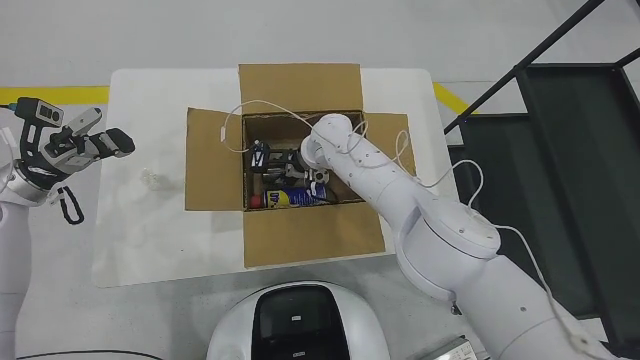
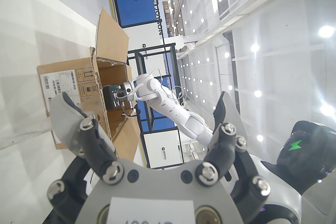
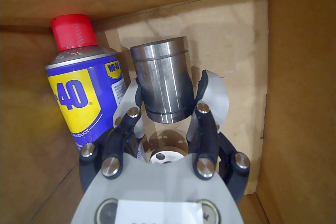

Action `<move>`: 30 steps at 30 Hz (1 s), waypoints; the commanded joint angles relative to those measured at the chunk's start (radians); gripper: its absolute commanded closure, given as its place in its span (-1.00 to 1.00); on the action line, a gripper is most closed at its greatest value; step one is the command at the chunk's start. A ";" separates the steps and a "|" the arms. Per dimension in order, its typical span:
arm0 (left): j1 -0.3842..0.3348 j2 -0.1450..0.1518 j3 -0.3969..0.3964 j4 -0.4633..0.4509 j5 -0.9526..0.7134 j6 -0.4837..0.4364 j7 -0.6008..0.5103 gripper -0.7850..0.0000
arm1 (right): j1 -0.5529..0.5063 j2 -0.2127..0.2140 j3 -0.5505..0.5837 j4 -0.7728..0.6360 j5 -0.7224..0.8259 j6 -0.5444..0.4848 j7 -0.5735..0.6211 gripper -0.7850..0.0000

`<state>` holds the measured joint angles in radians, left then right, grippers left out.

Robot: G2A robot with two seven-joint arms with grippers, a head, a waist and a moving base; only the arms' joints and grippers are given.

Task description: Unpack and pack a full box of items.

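An open cardboard box (image 1: 215,170) stands in the middle of the white table (image 1: 150,240). My right gripper (image 3: 169,88) is down inside it, shut on a steel cylinder (image 3: 162,78) that sits between its fingers. A blue and yellow spray can (image 3: 78,88) with a red cap lies right beside the cylinder, against the box wall. From above the can (image 1: 298,196) shows near the box's front wall, next to the right gripper (image 1: 300,165). My left gripper (image 1: 112,142) hangs open and holds nothing at the table's left edge, well away from the box (image 2: 68,78).
A small clear plastic piece (image 1: 155,178) lies on the table left of the box. A round metal flange (image 3: 165,146) sits in the box under my right wrist. All box flaps are folded outward. A black metal stair frame (image 1: 560,110) stands to the table's right.
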<state>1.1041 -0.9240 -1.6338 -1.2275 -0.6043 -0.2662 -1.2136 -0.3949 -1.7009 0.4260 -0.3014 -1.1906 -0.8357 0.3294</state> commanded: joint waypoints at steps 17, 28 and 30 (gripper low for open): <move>0.000 0.000 0.000 0.000 0.000 0.000 0.000 -1.00 | 0.026 0.028 0.053 -0.064 0.040 -0.004 0.075 1.00; 0.000 0.000 0.000 0.000 0.000 0.000 0.000 -1.00 | -0.012 0.096 0.126 -0.242 0.082 0.031 0.242 1.00; 0.000 0.000 0.000 0.000 0.000 0.000 0.000 -1.00 | -0.028 0.116 0.146 -0.296 0.085 0.049 0.287 1.00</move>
<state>1.1041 -0.9240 -1.6338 -1.2275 -0.6043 -0.2662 -1.2136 -0.4157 -1.5937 0.5636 -0.5718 -1.1067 -0.7948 0.5934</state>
